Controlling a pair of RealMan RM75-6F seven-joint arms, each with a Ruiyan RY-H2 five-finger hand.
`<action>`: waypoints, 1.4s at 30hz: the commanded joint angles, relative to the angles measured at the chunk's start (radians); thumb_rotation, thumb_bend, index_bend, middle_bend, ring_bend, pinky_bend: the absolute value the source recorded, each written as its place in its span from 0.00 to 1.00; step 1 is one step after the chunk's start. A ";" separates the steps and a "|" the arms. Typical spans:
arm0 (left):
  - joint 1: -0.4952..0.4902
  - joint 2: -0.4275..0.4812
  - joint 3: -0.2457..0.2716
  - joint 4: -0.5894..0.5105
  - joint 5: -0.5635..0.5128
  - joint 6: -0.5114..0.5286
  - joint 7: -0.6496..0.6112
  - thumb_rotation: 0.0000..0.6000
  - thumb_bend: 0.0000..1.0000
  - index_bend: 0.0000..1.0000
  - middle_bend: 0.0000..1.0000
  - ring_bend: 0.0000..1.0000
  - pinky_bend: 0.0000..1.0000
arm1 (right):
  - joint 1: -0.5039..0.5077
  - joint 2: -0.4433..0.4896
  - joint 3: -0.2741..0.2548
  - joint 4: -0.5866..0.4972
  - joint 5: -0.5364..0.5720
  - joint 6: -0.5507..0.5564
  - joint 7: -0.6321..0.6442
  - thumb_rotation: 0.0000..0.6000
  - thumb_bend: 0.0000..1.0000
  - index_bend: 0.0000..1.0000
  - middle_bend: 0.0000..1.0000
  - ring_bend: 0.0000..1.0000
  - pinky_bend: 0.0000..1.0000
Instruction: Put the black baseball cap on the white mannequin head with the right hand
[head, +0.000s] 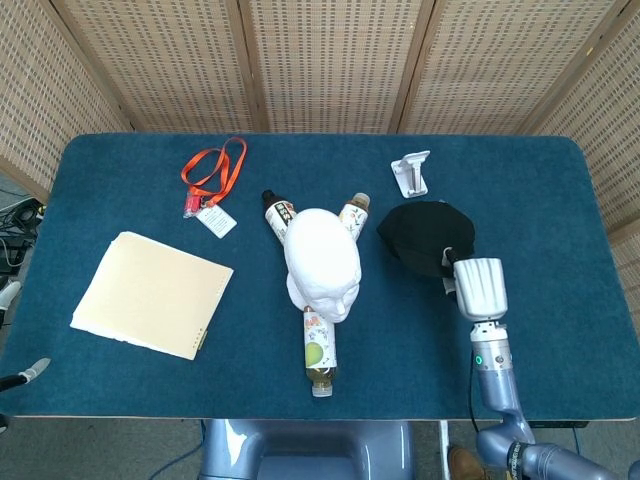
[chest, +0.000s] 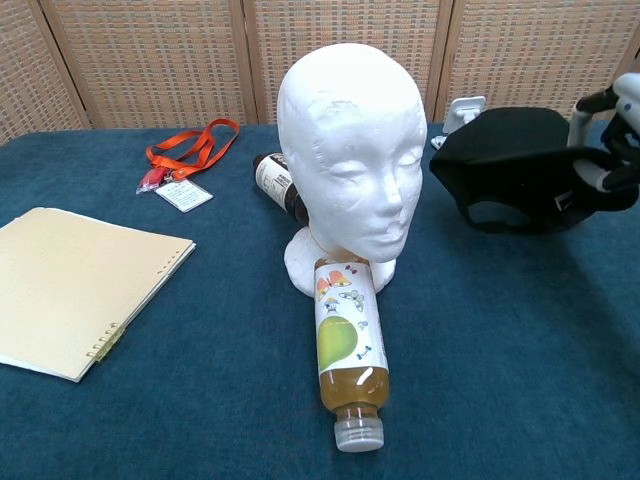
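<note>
The white mannequin head (head: 322, 262) (chest: 352, 165) stands upright mid-table, its face turned to the near edge. To its right, my right hand (head: 478, 288) (chest: 612, 150) grips the black baseball cap (head: 426, 236) (chest: 512, 168) by its right side. In the chest view the cap hangs tilted a little above the cloth, its hollow underside partly showing. A gap separates cap and mannequin. Of my left hand, only fingertips (head: 33, 369) poke in at the left edge of the head view; its pose is hidden.
A juice bottle (chest: 345, 350) lies in front of the mannequin's base, and two more bottles (head: 278, 213) lie behind it. A cream notebook (head: 150, 294) and orange lanyard (head: 213, 172) sit to the left. A white clip stand (head: 412, 172) is behind the cap.
</note>
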 joint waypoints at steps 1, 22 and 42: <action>0.001 0.000 0.000 -0.001 0.001 0.003 0.000 1.00 0.00 0.00 0.00 0.00 0.00 | 0.016 0.032 0.047 -0.033 0.018 0.018 0.012 1.00 0.59 0.79 1.00 1.00 1.00; 0.003 0.006 -0.003 0.001 -0.003 0.007 -0.017 1.00 0.00 0.00 0.00 0.00 0.00 | 0.109 0.185 0.201 -0.270 0.076 0.058 -0.108 1.00 0.58 0.79 1.00 1.00 1.00; 0.000 0.007 -0.003 0.005 -0.005 -0.002 -0.022 1.00 0.00 0.00 0.00 0.00 0.00 | 0.267 0.294 0.138 -0.420 -0.256 0.052 -0.155 1.00 0.55 0.78 1.00 1.00 1.00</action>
